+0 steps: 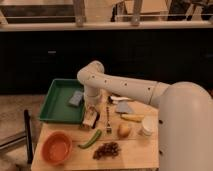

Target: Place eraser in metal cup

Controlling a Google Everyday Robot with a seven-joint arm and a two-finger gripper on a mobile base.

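The metal cup (147,126), small and pale, stands upright near the table's right edge, beside a potato (124,130). My gripper (90,118) points down at the table just right of the green tray (56,106), well left of the cup. Something small and light lies at its tips; I cannot tell whether that is the eraser. A small white object (118,99) lies behind the arm.
The tray holds a grey-blue sponge (76,98). On the wooden table are an orange bowl (56,148), a green pepper (90,140), grapes (106,149), a fork (107,120), a banana (132,118) and a grey-blue pad (124,107). A dark counter runs behind.
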